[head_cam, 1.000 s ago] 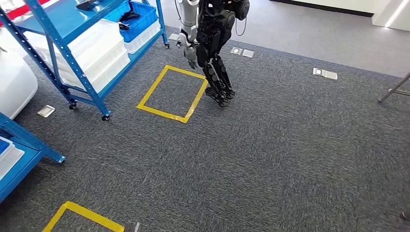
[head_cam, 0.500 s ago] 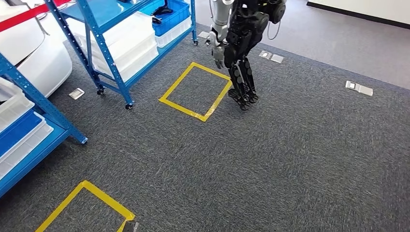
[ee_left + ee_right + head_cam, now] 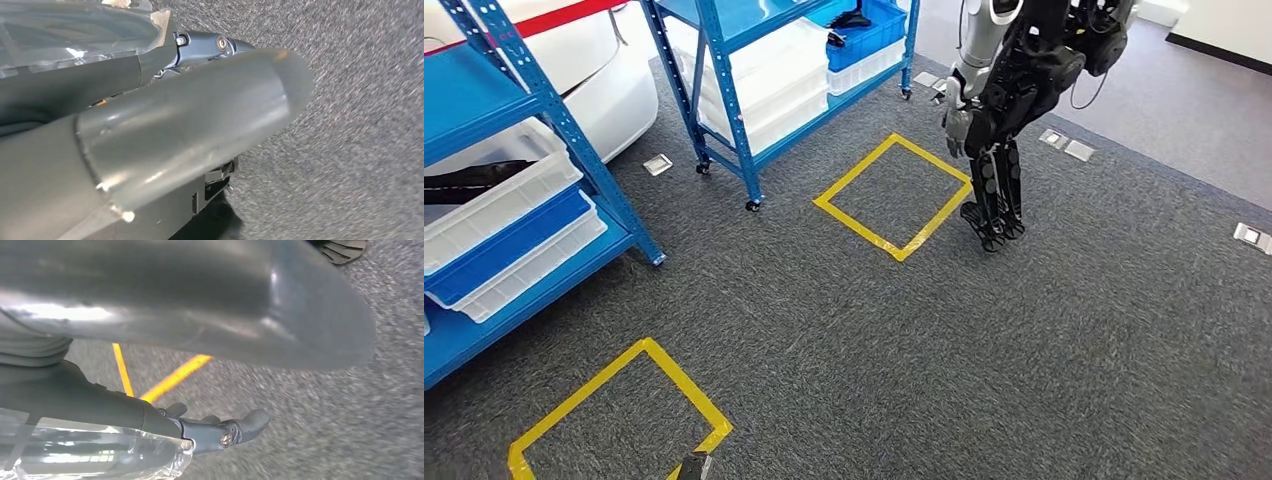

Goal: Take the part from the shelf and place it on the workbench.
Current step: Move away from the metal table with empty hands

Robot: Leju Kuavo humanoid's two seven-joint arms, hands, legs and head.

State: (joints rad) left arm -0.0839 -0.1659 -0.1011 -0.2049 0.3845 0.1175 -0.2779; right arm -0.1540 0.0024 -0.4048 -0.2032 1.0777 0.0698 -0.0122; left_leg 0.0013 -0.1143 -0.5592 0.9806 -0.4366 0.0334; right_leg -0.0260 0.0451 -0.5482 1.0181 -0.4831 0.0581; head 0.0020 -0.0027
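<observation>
my left robot hand (image 3: 165, 120) and right robot hand (image 3: 200, 390) hang over grey carpet (image 3: 984, 360), holding nothing; whether the fingers are spread i cannot tell. a yellow tape square (image 3: 614, 415) lies nearest. a dark part (image 3: 469, 180) lies in a white bin (image 3: 514, 195) on the blue shelf (image 3: 564, 130). farther off stands another robot (image 3: 1014, 90).

Head view bright, even, sharp. Wrist views: carpet (image 3: 360, 125) motion-blurred, near thumb (image 3: 200, 300) out of focus, glare streaks.
</observation>
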